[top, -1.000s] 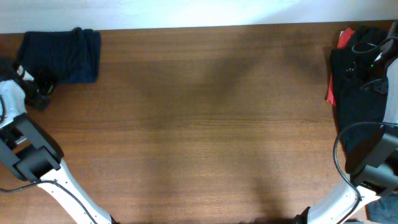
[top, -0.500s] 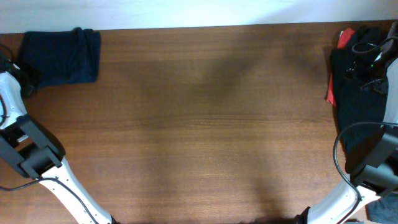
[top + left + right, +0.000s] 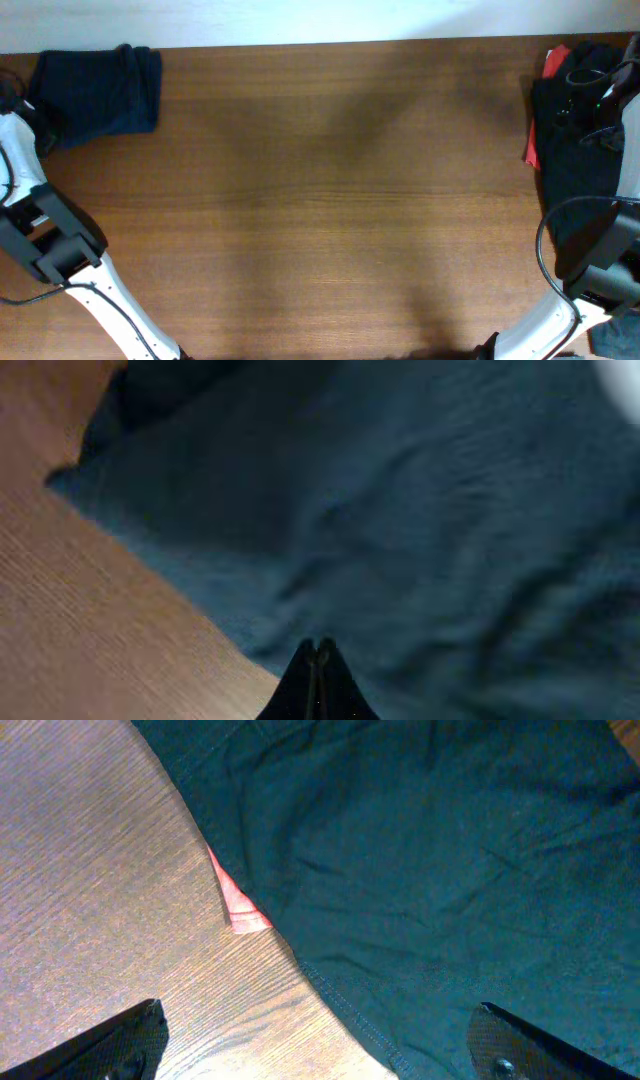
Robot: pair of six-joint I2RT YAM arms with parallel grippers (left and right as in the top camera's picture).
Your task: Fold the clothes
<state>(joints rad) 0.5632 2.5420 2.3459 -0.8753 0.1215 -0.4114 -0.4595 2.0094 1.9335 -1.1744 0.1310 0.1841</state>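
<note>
A folded navy garment (image 3: 100, 90) lies at the table's far left corner. My left gripper (image 3: 44, 133) sits at its left edge. In the left wrist view its fingers (image 3: 318, 650) are pressed together over the hem of the navy cloth (image 3: 430, 530), and nothing shows between them. At the right edge lies a heap of dark clothes (image 3: 575, 160) with a red piece (image 3: 553, 62) under it. My right gripper (image 3: 592, 100) hovers over that heap. The right wrist view shows it open (image 3: 330, 1050), its fingers wide apart above the dark cloth's stitched hem (image 3: 350, 1005).
The brown wooden table (image 3: 340, 200) runs between the two piles. A red corner (image 3: 240, 912) pokes out from under the dark cloth onto the wood. The white arm links (image 3: 20, 170) stand along the left edge, and a black cable (image 3: 545, 250) hangs at the right.
My left gripper has gone from open to shut and has shifted back and left along the navy garment's edge. The right arm and both piles have not moved.
</note>
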